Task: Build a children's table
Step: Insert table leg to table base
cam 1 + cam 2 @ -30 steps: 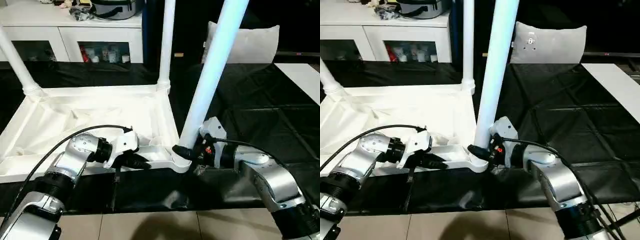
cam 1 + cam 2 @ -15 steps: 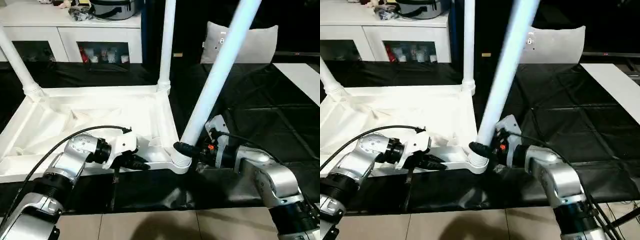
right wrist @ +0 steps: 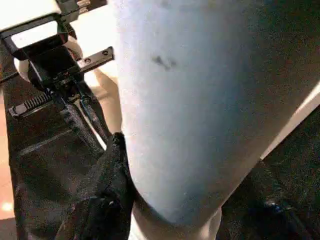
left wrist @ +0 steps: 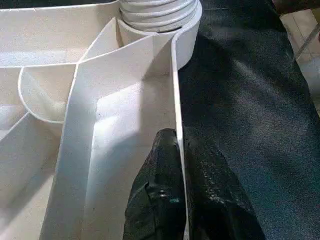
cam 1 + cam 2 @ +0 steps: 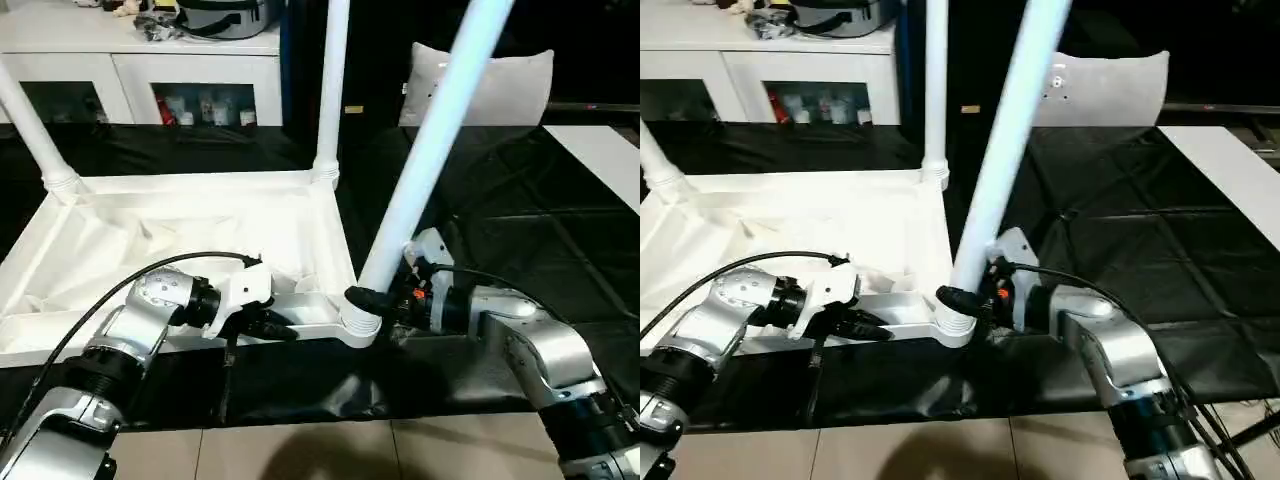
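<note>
Your upside-down table top (image 5: 190,225) lies on the black mat (image 5: 520,200), with two far legs (image 5: 333,80) standing upright in their corner sockets. Your left tool (image 4: 181,200) is pinched shut on the near rim, while your right tool (image 5: 375,300) grips the base of the third leg (image 5: 430,140), which leans in the near right socket (image 5: 358,325), apparently not fully seated. You've got that leg to finish, and the near left corner looks not done.

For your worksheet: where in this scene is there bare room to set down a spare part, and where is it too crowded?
Free: the black mat right of the tabletop, up to the cushion. Also the tabletop's ribbed inside, between the two far legs.

Crowded: the near corner, where the left gripper pinches the rim and the right gripper clamps the tilted leg.
</note>
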Available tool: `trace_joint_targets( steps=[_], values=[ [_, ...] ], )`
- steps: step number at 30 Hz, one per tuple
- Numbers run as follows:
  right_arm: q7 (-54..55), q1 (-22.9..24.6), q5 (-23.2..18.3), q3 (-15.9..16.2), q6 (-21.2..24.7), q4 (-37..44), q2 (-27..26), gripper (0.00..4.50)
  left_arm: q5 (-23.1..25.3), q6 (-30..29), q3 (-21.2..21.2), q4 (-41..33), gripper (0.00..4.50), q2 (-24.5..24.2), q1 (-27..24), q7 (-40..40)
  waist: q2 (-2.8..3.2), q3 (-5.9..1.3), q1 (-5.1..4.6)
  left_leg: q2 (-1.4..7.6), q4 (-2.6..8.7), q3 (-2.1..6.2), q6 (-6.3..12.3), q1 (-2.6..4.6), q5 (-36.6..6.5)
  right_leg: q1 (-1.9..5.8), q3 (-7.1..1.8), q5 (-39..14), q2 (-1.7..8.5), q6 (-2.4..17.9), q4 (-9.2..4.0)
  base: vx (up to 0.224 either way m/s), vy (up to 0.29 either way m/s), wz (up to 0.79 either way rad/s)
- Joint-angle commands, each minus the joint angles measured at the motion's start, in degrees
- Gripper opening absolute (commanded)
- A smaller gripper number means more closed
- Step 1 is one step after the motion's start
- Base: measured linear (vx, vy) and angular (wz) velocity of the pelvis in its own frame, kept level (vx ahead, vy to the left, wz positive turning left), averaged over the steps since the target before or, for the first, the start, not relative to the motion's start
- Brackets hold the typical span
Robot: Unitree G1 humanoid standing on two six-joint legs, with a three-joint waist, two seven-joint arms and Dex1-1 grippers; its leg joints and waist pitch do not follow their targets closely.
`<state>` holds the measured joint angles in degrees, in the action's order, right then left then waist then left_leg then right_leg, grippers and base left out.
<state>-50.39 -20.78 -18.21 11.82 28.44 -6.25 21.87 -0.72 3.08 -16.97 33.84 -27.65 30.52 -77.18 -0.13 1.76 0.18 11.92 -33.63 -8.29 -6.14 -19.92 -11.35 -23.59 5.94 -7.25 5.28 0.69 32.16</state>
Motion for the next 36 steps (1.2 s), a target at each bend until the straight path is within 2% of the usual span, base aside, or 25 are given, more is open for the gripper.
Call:
trace_joint_targets(
  steps=[1, 7, 9, 13, 15, 18, 19, 20, 25, 31, 34, 36],
  values=[
    [-1.3, 1.0, 5.6, 6.8, 0.8, -3.7, 1.4, 1.91, -0.9, 0.5, 0.1, -2.9, 0.0, 0.3, 0.5, -0.8, 0.03, -2.62, -0.13, 0.26, 4.24, -0.51, 1.89, -0.35, -19.6, 2.64, -1.58, -34.3, 2.39, 3.9, -5.05, 0.0, 0.0, 0.0],
    [-3.4, 2.3, 7.0, 9.8, -0.7, -2.2, 2.8, 1.91, -0.7, 0.8, -0.2, -2.8, 0.0, -0.2, 1.1, -1.4, 0.19, -2.43, -0.09, 0.34, 4.35, -0.4, 1.62, -0.03, -21.3, 2.44, -1.5, -35.6, 2.35, 3.1, -5.41, 0.0, 0.0, 0.0],
    [-3.8, 3.0, 8.2, 11.0, -1.8, -1.8, 3.4, 1.91, -0.6, 0.9, -0.3, -2.9, 0.0, -0.3, 1.2, -1.6, 0.28, -2.39, -0.16, 0.42, 4.52, -0.34, 1.71, -0.23, -21.5, 2.51, -1.56, -34.2, 2.26, 3.5, -5.27, 0.0, 0.0, 0.0],
    [-4.3, 4.1, 8.3, 11.4, -2.1, -1.0, 3.7, 1.91, -0.7, 0.9, -0.4, -2.8, 0.0, -0.2, 1.7, -1.9, 0.19, -2.14, -0.2, 0.34, 4.57, -0.39, 1.99, -0.15, -22.1, 2.41, -1.57, -34.3, 2.2, 3.6, -5.37, 0.0, 0.0, 0.0],
    [-4.3, 4.8, 8.2, 11.3, -2.1, -0.4, 3.8, 1.91, -0.8, 0.9, -0.4, -3.0, 0.0, -0.1, 1.8, -2.2, 0.21, -1.7, -0.25, 0.38, 4.76, -0.33, 2.04, -0.23, -22.6, 2.26, -1.6, -34.7, 2.18, 3.6, -5.45, 0.0, 0.0, 0.0],
    [-4.8, 6.0, 7.6, 10.8, -2.5, 0.5, 3.9, 1.91, -1.0, 1.1, -0.2, -2.7, 0.0, 0.1, 2.4, -2.5, 0.18, -1.59, -0.23, 0.38, 4.87, -0.32, 2.2, -0.25, -22.6, 2.28, -1.69, -34.6, 2.14, 3.5, -5.44, 0.0, 0.0, 0.0],
    [-5.1, 6.6, 7.2, 10.7, -2.7, 0.9, 4.0, 1.91, -1.1, 1.3, -0.2, -2.6, 0.0, 0.1, 2.7, -2.7, 0.06, -1.18, -0.26, 0.37, 5.01, -0.38, 2.35, -0.31, -22.6, 2.1, -1.79, -34.5, 2.11, 3.5, -5.52, 0.0, 0.0, 0.0],
    [-5.8, 7.2, 6.8, 10.6, -3.1, 1.3, 4.2, 1.91, -1.3, 1.6, 0.0, -2.0, 0.0, 0.3, 3.3, -2.8, 0.14, -1.12, -0.17, 0.37, 5.04, -0.42, 2.47, -0.17, -22.6, 2.04, -1.87, -34.6, 2.13, 3.4, -5.6, 0.0, 0.0, 0.0],
    [-8.0, 8.9, 5.9, 11.1, -3.4, 2.9, 5.3, 1.91, -0.8, 2.8, 0.1, 1.3, 0.0, 0.8, 6.6, -3.1, 0.2, -0.49, -0.07, 0.49, 5.45, -0.35, 2.68, -0.24, -23.0, 2.05, -2.16, -32.5, 1.97, 4.4, -5.38, 0.0, 0.0, 0.0],
    [-7.4, 8.8, 6.0, 11.1, -2.9, 3.0, 4.9, 1.91, -0.1, 3.5, 0.7, 4.2, 0.0, 0.5, 9.1, -3.4, 0.07, -0.08, -0.05, 0.74, 5.83, -0.33, 2.49, -0.52, -21.6, 2.48, -2.55, -27.9, 2.21, 6.9, -4.71, 0.0, 0.0, 0.0],
    [-6.1, 8.3, 6.2, 10.9, -3.0, 2.3, 4.0, 1.91, 0.1, 3.3, 1.1, 4.6, 0.0, -0.2, 9.0, -3.1, 0.05, 0.17, -0.05, 0.71, 5.86, -0.35, 2.42, -0.39, -22.2, 2.39, -2.58, -30.5, 2.37, 6.8, -4.93, 0.0, 0.0, 0.0],
    [-5.1, 8.2, 6.6, 10.8, -3.2, 2.0, 3.4, 1.91, 0.0, 2.8, 1.3, 4.3, 0.0, -0.6, 8.5, -2.8, 0.09, 0.46, -0.11, 0.66, 5.91, -0.27, 2.23, -0.29, -23.1, 2.19, -2.49, -33.3, 2.43, 5.9, -5.29, 0.0, 0.0, 0.0]
  ],
)
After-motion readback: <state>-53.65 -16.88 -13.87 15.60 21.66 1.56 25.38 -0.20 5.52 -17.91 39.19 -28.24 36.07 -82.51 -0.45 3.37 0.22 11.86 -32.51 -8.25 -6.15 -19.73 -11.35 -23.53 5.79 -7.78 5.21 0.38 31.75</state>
